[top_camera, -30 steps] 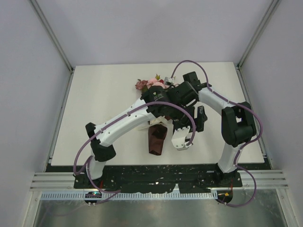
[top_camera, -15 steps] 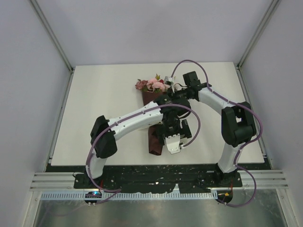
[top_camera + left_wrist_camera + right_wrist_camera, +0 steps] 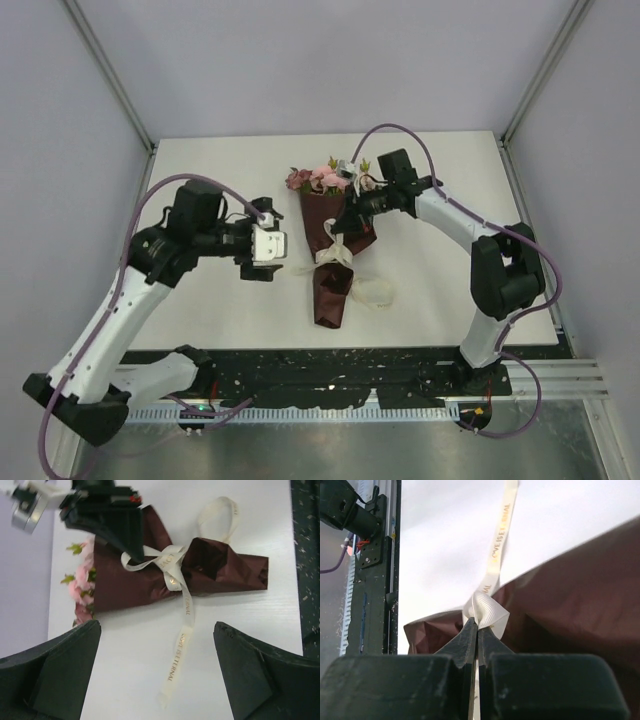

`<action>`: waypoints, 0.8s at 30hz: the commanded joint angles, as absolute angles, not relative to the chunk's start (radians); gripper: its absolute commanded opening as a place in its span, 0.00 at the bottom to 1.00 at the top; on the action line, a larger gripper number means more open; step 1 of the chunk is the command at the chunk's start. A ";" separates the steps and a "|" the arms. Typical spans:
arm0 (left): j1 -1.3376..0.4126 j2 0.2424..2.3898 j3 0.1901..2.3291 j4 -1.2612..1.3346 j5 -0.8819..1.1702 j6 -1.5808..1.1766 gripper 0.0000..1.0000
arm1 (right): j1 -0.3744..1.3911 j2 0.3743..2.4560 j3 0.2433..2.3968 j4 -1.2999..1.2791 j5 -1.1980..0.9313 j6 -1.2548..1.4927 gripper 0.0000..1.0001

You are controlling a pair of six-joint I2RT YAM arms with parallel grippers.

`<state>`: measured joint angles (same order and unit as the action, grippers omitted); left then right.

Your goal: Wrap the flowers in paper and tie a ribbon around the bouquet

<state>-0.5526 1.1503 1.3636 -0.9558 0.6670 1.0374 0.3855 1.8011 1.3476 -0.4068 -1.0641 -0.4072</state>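
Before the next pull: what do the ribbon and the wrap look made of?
The ribbon: likely woven fabric, cream, soft sheen; fine ribs show in the right wrist view, gold lettering printed on. The paper: thin maroon sheet, slightly glossy, sharply creased; coated paper or film, cannot tell.

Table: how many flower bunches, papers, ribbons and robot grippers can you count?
Flower bunch: 1
Maroon paper: 1
Cream ribbon: 1
Grippers: 2 (left gripper, right gripper)
Total: 5
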 commanded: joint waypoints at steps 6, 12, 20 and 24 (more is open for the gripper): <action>-0.289 1.011 1.065 -0.543 0.485 0.390 0.99 | 0.584 1.645 1.351 -0.443 -0.876 -0.474 0.06; -0.213 0.937 0.899 -0.419 0.552 0.169 0.91 | 0.722 1.638 1.368 -0.538 -0.734 -0.575 0.06; -0.152 0.959 0.795 -0.347 0.679 -0.063 0.60 | 0.830 1.747 1.396 -0.606 -0.627 -0.621 0.09; -0.140 1.018 0.796 -0.353 0.745 -0.100 0.49 | 0.871 1.781 1.397 -0.585 -0.601 -0.606 0.08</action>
